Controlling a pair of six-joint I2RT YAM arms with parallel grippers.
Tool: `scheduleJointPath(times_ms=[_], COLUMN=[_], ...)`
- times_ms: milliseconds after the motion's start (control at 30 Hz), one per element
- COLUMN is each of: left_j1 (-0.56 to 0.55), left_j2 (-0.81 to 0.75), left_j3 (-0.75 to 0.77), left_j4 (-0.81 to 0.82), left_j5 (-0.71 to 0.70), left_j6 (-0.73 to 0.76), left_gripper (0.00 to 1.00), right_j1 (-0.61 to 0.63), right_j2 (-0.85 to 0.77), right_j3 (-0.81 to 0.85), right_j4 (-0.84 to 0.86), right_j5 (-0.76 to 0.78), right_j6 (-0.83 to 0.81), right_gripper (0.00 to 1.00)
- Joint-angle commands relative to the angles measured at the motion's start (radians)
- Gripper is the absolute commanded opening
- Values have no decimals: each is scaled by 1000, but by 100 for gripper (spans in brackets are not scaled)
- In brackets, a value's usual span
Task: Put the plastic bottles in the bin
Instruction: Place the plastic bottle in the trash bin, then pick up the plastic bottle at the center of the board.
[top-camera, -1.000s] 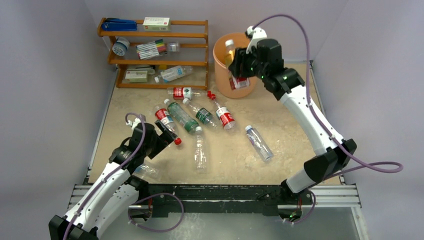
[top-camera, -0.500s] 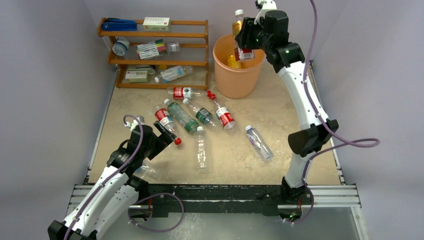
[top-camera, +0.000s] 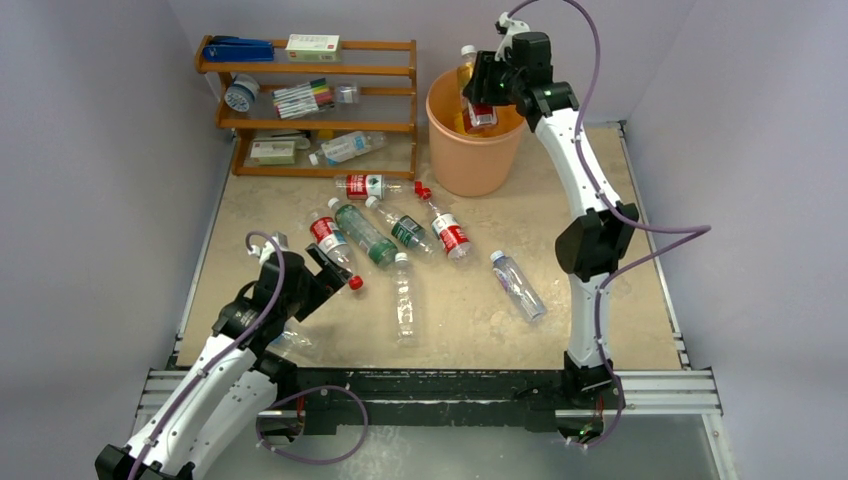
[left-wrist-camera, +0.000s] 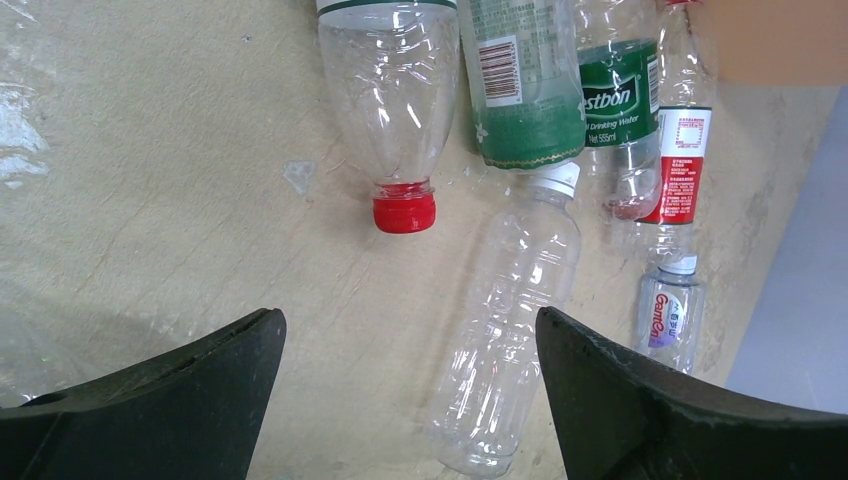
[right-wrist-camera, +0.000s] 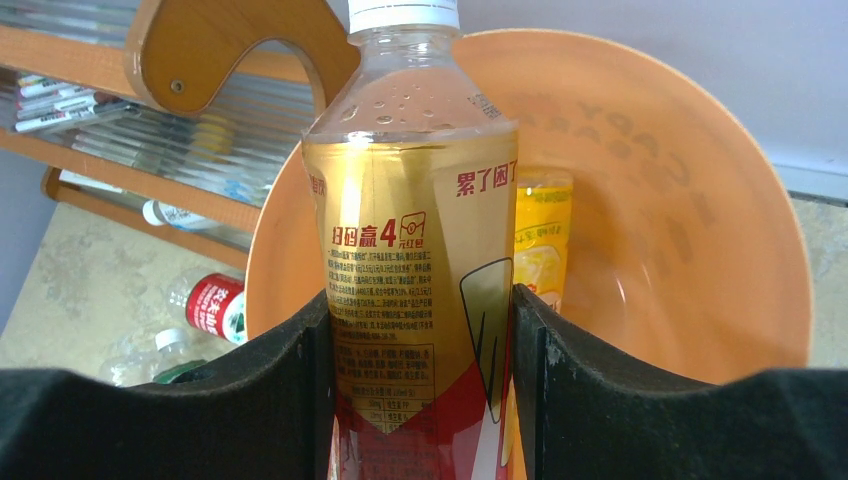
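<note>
**Right gripper now up over the bin, bottle upright**

Since a second ago my right arm has straightened and reached further back. The gold-label bottle was tilted at the bin's near side then. It now stands upright in the bin mouth, white cap up. Right gripper is clenched on its label, one finger each side. The bottle's base is hidden, so I can't tell whether it sits below the rim.

Left arm hasn't shifted. Left gripper is spread wide, grasping nothing, low over the counter. It sits just short of a red-capped bottle.

Count:
- 1 bottle in my right gripper.
- 1 yellow bottle inside the bin, behind the held one.
- 8 loose on the counter:
  - 3 red-label bottles, the red-capped one among them
  - 2 green-label bottles, side by side
  - 3 mostly clear bottles, one of them partly under my left arm
- 1 shelf bottle, lying on the lowest tier of the wooden shelf.
- 1 bin, on the counter's far side, just right of the shelf.

That makes 11 bottles in view, with only the yellow one clearly in the bin.
</note>
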Motion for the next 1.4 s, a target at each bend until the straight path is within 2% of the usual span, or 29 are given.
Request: scheduleJointPath(times_ms=[0,133,300,500,767,1067,1200,1367], left_j1=[-5,-5,-5,-6,-6,-5,-5,-5], left_j2=[-14,-10,4,26,52,75,94,108], left_j3=[-3,-7,-12,-20,-34,-56,-65,-72], left_j4=[8,16,30,59,92,154,187,213], left_j5=[-11,-9,-5,0,8,25,34,44], left_j6=[-11,-13,-12,-14,-13,-10,-12,-16], left_gripper=[96,96,96,96,96,98,98,99], right_j1=[2,2,2,1,13,44,95,222], right_j2=[-30,-82,-168,-288,-558,-804,-889,-929], right_j3=[37,-76,-175,-263,-653,-977,-1138,-1291], right_j4=[51,80,106,107,210,246,289,358], right_j5=[-68,-77,-60,-24,-84,-159,-187,-169], right_j6=[12,9,2,-1,0,4,39,101], right_gripper=[61,80,88,90,91,91,91,90])
